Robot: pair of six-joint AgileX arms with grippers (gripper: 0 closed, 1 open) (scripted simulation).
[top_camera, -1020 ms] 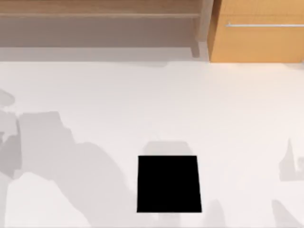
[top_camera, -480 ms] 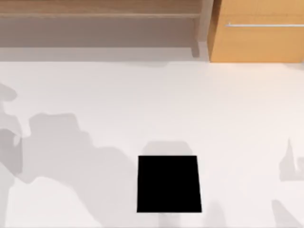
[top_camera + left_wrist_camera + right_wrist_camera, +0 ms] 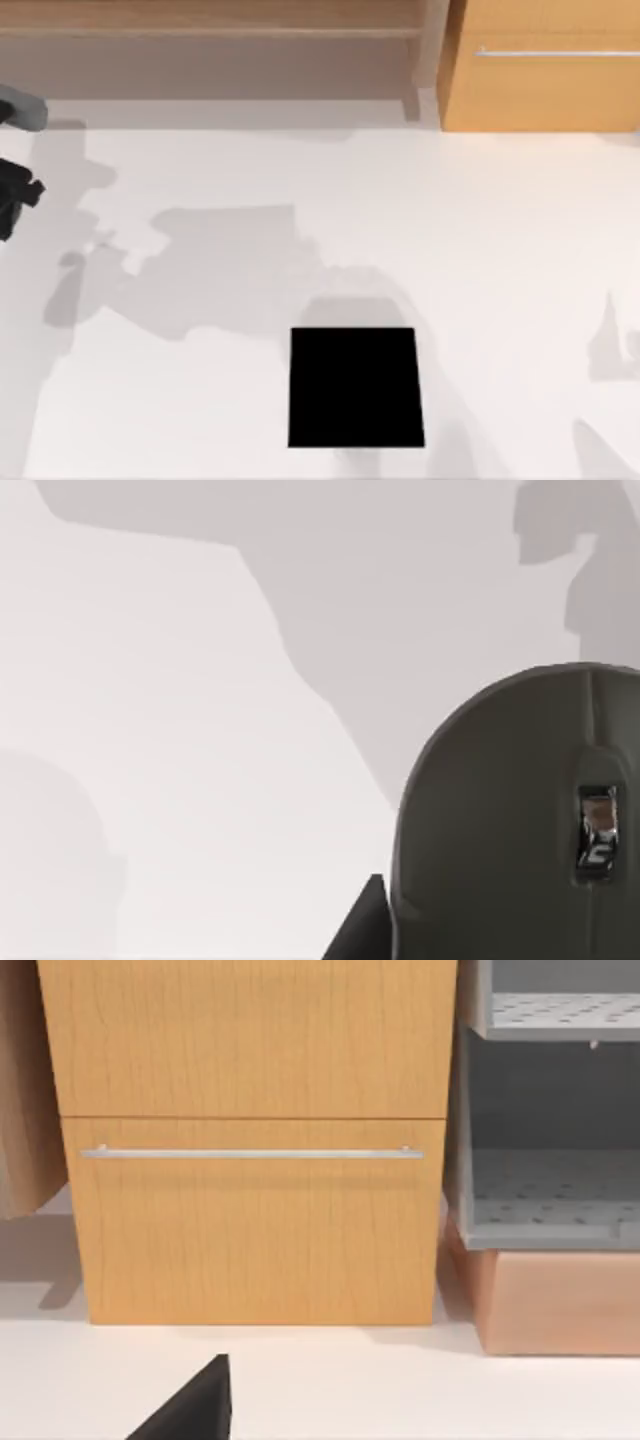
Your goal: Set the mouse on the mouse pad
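Carrying the mouse [image 3: 510, 820] in my left gripper [image 3: 12, 200], fingers clamped on it, far left edge of frame. Next: swing over to the mouse pad [image 3: 355, 387], bottom centre.

Top view overhead, facing table [image 3: 480, 230]; left wrist close above it; right wrist faces cabinet [image 3: 250, 1140].

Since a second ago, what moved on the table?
The left arm has come into sight at the table's far left edge, and its big shadow slid toward the middle. The left wrist view shows the mouse close up. The pad stayed put.
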